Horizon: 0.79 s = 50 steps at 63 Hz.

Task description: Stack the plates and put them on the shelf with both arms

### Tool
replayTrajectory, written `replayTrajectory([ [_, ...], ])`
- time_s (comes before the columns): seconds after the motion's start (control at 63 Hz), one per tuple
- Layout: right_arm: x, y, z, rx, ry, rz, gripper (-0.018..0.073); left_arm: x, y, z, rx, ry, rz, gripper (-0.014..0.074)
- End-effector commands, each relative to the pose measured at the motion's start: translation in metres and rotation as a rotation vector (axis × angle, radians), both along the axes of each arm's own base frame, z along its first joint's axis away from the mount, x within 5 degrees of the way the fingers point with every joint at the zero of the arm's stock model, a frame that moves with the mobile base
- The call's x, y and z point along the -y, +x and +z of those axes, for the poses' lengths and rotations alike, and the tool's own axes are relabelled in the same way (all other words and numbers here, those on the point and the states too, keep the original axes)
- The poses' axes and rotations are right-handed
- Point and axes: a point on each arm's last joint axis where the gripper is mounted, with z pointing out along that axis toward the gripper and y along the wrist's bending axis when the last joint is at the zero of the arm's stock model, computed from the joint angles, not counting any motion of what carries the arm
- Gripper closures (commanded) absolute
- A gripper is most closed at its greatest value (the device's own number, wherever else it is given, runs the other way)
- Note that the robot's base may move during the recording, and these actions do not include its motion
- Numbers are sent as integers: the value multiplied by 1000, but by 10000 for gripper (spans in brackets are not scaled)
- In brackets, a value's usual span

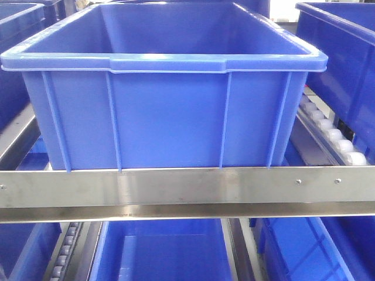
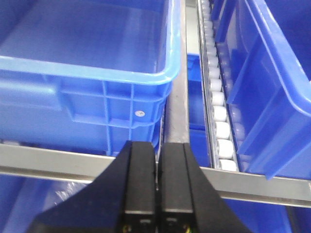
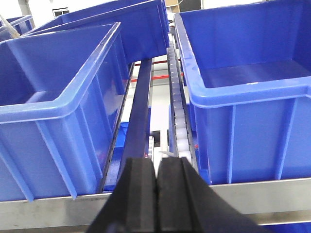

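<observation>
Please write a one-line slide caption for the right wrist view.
Closed right end effector facing the shelf rail between two blue crates, no plates visible.

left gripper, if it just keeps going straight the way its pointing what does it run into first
Most likely the steel front rail of the shelf, just ahead of the left gripper, whose jaws are together. Beyond the rail lies the gap between two blue crates. Depth is hard to judge.

left gripper (image 2: 157, 170) closed and empty, right gripper (image 3: 156, 189) likewise
</observation>
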Motion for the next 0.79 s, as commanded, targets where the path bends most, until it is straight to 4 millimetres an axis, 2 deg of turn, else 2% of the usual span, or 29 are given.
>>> replayTrajectory([
  [0.0,1,-4,14,125,-12,-14,511,0,-6,14,128,38,-10,506],
  [0.143,1,-4,14,125,-12,-14,511,-1,-25,-3,202,48,-9,506],
  [0.349,1,-4,14,125,-12,-14,511,-1,-40,-34,279,38,-7,506],
  [0.777,1,-4,14,125,-12,-14,511,6,-31,-66,328,27,-100,506],
])
